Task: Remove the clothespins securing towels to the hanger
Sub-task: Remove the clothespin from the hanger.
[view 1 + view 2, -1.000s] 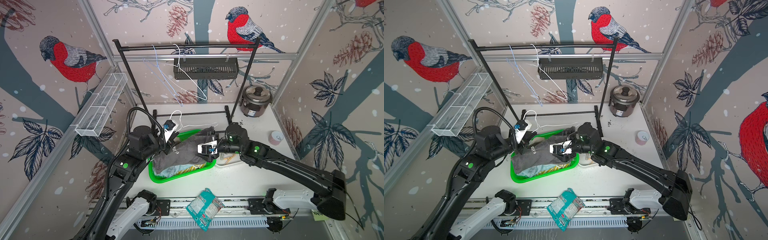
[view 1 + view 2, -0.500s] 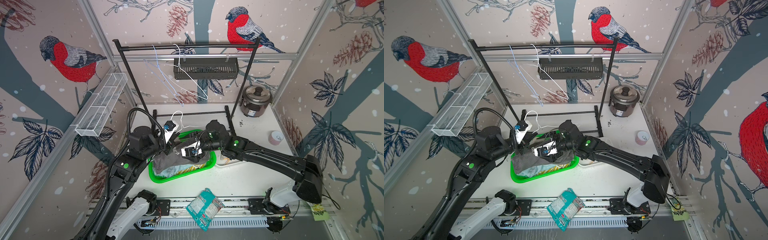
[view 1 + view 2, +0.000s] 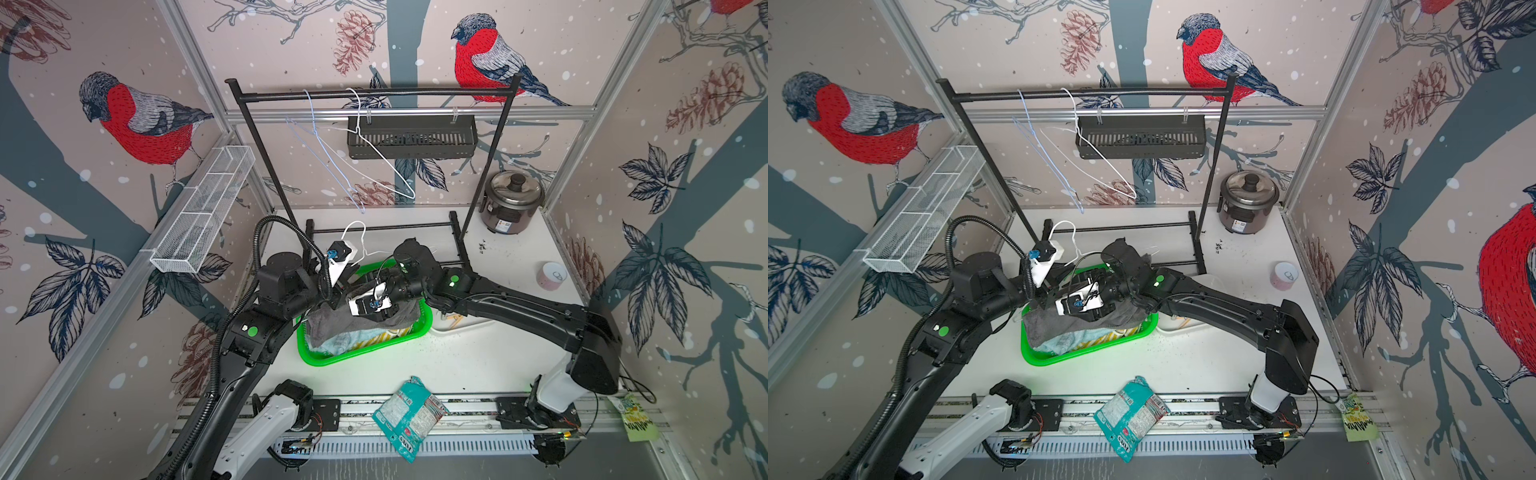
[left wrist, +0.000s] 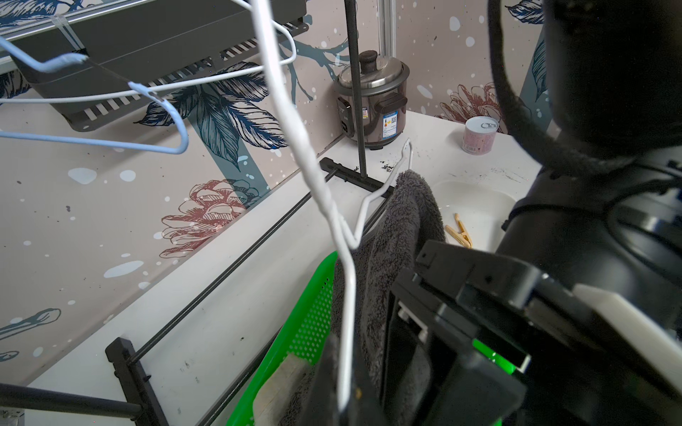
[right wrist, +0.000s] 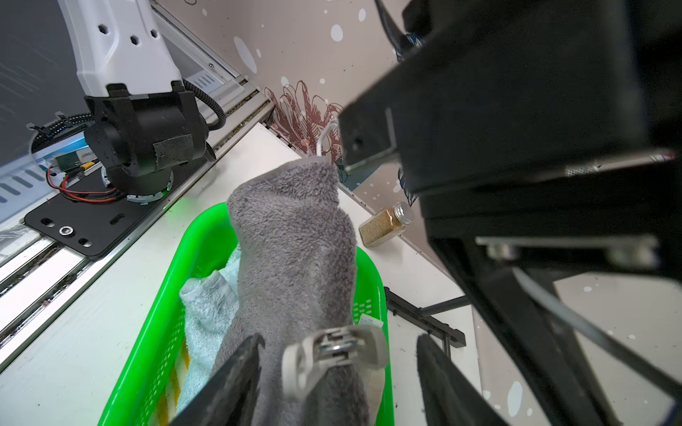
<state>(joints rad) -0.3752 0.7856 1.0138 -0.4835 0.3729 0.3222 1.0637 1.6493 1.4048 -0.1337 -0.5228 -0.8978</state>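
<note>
Clothespin (image 5: 334,350) on grey towel (image 5: 291,239) over green basket (image 5: 158,295), right hand (image 5: 339,339) astride

White table (image 3: 478,357) with green basket (image 3: 361,353), white tray (image 4: 479,199), rice cooker (image 3: 513,203), pink can (image 3: 552,275), black rack (image 4: 123,359)

No wording reads cleanly. Well beyond the right pincer (image 5: 336,372), the rice cooker (image 4: 372,79) bears a sticker (image 4: 389,125) with a QR code (its small print blurs). Far from the pincer, by the arms' bases, a teal packet (image 3: 409,415) and a green tag (image 3: 638,422) carry lettering too small to tell.
</note>
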